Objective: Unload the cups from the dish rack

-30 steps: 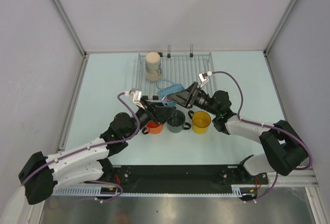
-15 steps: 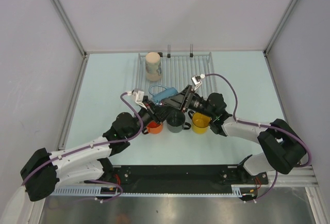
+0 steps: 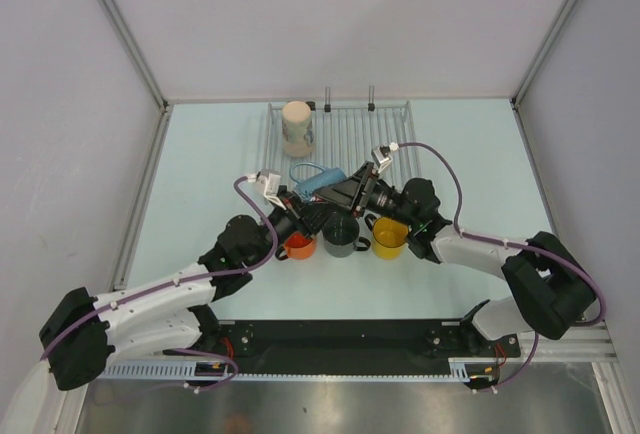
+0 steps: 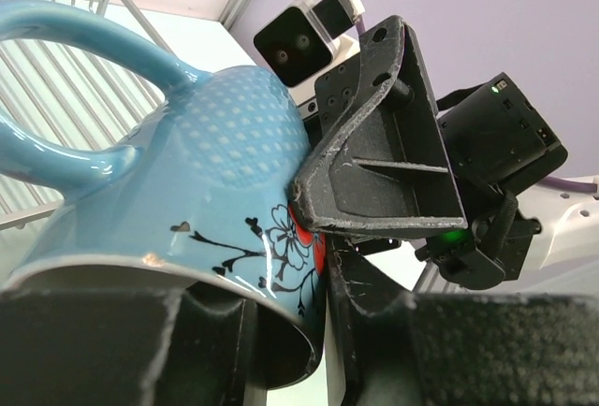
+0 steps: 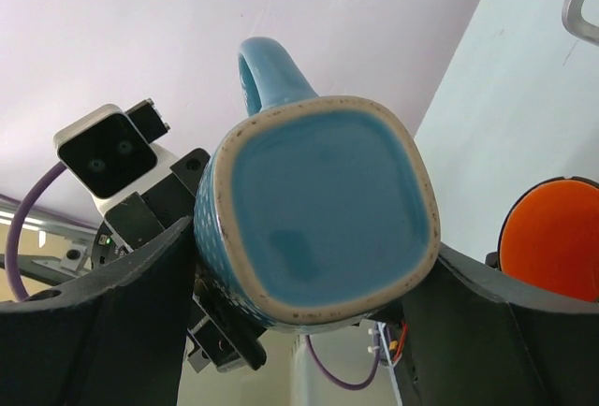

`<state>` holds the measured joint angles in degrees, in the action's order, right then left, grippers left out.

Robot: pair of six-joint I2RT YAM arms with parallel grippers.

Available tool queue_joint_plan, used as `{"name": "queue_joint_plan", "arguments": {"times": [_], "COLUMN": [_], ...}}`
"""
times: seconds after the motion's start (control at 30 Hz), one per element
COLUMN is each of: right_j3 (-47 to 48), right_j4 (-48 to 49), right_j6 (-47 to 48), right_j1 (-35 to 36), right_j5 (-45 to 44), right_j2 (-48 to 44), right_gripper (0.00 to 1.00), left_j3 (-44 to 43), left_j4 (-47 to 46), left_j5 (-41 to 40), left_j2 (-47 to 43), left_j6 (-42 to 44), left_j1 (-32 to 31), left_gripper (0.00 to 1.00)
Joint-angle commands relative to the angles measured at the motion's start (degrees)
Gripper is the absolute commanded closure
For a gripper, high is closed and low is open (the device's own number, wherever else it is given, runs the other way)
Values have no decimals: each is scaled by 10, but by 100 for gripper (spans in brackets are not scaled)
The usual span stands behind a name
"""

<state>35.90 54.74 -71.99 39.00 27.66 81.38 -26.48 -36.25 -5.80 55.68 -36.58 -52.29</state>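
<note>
Top: light blue mug (image 3: 314, 180) between right claw (image 3: 333, 192) and left claw (image 3: 303, 212), orange mug (image 3: 297, 246) beneath the left claw.
Left wrist: left claw straddles the rim. Clamped or not, I cannot tell.
Right wrist: right claw pinches the mug's sides.
Risk: if I release right early, only the left claw holds the mug.

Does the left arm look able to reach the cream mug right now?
Probably not yet. The left pincer is at the rim of the blue mug, which the right pincer grips. Once freed, its way to the cream mug on the rack looks open.
</note>
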Motion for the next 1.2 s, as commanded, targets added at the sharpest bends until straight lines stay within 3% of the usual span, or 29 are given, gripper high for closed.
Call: {"name": "queue_joint_plan", "arguments": {"times": [0.0,0.03,0.17,0.37,0.5,0.6,0.73,0.87,1.0,1.03,1.17], "right_j3": [43,45,62,70,86,140,202,229,255,264,309], "right_j4": [11,-20,-97,-163,-269,-424,-581,-669,-760,-776,-853], "right_j6": [73,76,111,113,154,220,324,345,349,348,324], "right_j1": [-17,-29,-64,-130,-161,-161,-126,-93,-57,-40,-23], "right_j5": [2,0,-9,-13,-44,-114,-277,-407,-527,-581,-658], "right_j2": [-50,-55,-86,-107,-135,-166,-185,-185,-168,-163,-130], "right_gripper": [43,31,1,0,0,0,0,0,0,0,0], "left_j3": [-29,-30,-38,-51,-83,-142,-260,-381,-479,-500,-575], "left_j4": [62,71,86,121,172,259,462,604,758,785,849], "left_j5": [-8,-8,-12,-24,-48,-93,-197,-225,-195,-193,-190], "left_j2": [-14,-17,-30,-48,-61,-68,-25,29,107,149,219], "left_j6": [-9,-7,1,12,36,76,117,108,99,98,99], "left_j1": [-4,-4,-4,-4,-4,-4,9,97,200,219,293], "left_gripper": [99,100,100,100,100,100,100,100,100,100,100]}}
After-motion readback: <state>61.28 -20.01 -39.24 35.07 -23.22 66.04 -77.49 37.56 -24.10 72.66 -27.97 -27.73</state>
